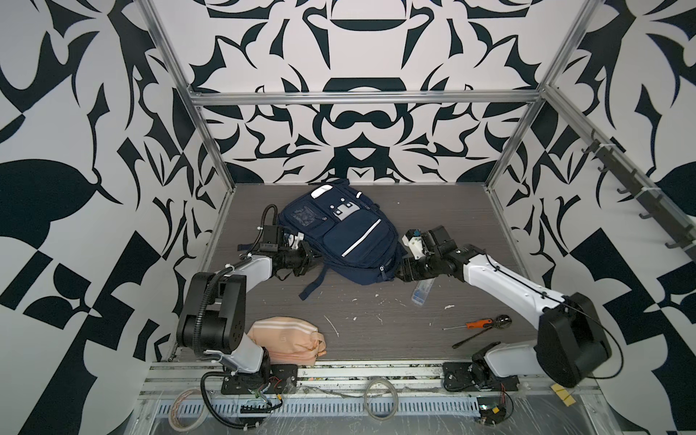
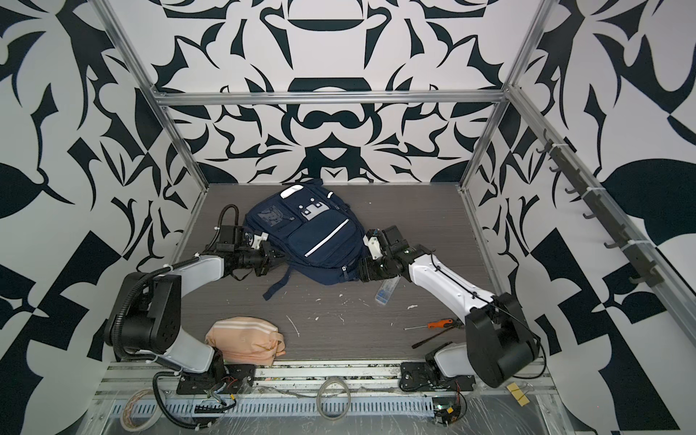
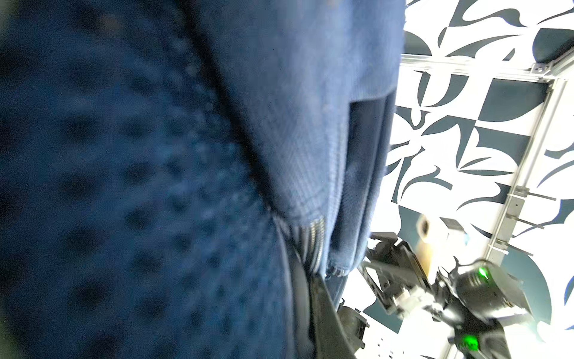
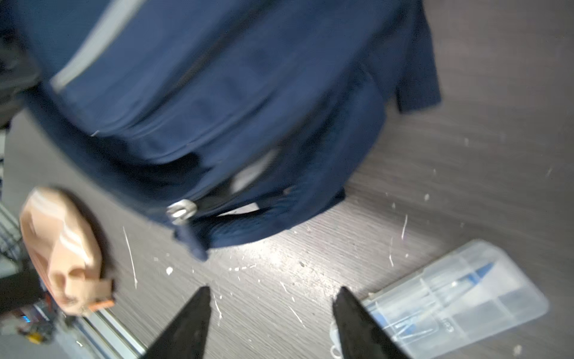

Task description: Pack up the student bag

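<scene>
- The student bag (image 1: 350, 241) lies flat, front up, between both pincers.
- The left gripper (image 1: 309, 259) is pinched together on fabric at the student bag's left edge.
- The right gripper (image 4: 272, 292) has its jaws apart and empty, just beside the student bag's near right corner.

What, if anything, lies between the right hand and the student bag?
Nothing visible: only bare table separates the open right hand from the student bag. The clear plastic case lies off to one side of that line.
</scene>
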You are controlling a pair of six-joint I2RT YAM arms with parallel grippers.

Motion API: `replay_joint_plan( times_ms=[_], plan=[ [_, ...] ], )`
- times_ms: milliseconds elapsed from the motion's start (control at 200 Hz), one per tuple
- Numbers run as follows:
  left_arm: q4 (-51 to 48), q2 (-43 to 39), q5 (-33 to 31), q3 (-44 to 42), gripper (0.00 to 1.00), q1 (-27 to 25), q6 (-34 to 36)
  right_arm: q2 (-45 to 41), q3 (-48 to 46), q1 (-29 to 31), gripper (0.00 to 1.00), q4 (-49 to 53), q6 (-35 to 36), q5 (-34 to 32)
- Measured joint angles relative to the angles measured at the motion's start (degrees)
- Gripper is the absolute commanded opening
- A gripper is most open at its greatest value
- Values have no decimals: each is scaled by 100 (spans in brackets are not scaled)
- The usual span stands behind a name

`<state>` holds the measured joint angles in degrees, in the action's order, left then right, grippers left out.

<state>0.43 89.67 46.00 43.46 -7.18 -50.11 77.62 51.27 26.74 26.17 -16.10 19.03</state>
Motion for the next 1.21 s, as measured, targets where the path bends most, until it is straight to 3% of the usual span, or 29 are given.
replay_joint_plan(
  times_ms=[280, 595, 670, 935, 1205],
  plan=[
    [9, -15, 2, 0, 0, -24, -24, -326, 0, 319, 69, -70, 442, 179],
    [-9, -15, -2, 0, 0, -57, -68, 706, 824, 1412, 47, 232, 540, -1034],
    [-11, -15, -13, 0, 0, -61, -87, 876, 1073, 1622, 46, 365, 459, -1379],
    [-28, -17, -17, 0, 0, -61, -109, 1602, 1991, 1825, 34, 1239, 146, -2474],
    [-28, -17, -17, 0, 0, -61, -127, 1976, 2288, 2127, 23, 1687, 17, -2940]
  ],
)
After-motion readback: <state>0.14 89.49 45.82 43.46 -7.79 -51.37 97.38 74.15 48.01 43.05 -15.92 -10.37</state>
